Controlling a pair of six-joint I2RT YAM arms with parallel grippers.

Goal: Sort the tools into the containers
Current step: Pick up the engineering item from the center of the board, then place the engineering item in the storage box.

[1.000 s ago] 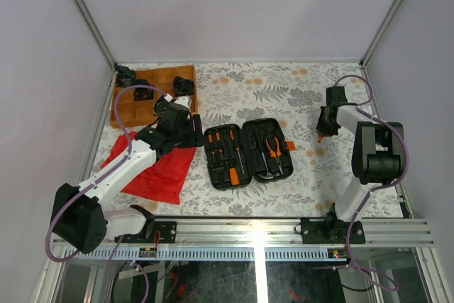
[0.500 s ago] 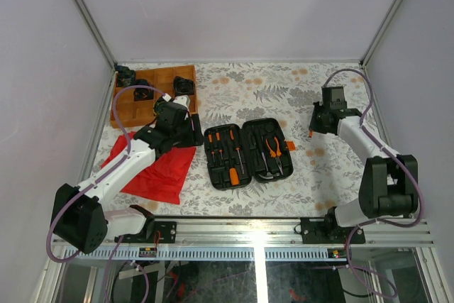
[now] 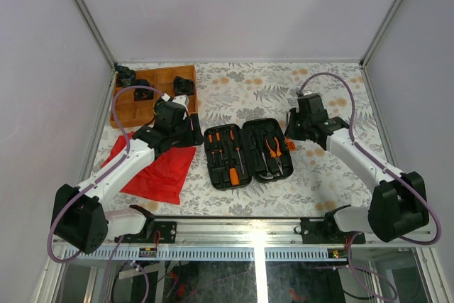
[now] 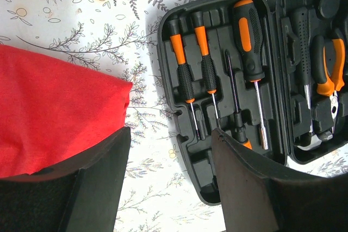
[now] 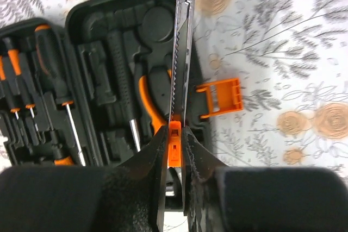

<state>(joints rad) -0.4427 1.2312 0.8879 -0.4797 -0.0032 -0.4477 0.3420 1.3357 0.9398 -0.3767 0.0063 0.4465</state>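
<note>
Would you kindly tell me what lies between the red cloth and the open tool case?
Nothing does: the left wrist view shows only a bare strip of flowered table cover separating the red cloth from the tool case.

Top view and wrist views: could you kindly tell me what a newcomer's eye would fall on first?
The open black tool case at mid-table, orange-handled screwdrivers and pliers slotted inside. Left of it lies a bright red cloth. The right gripper is shut on a slim metal tool over the case's right half.
</note>
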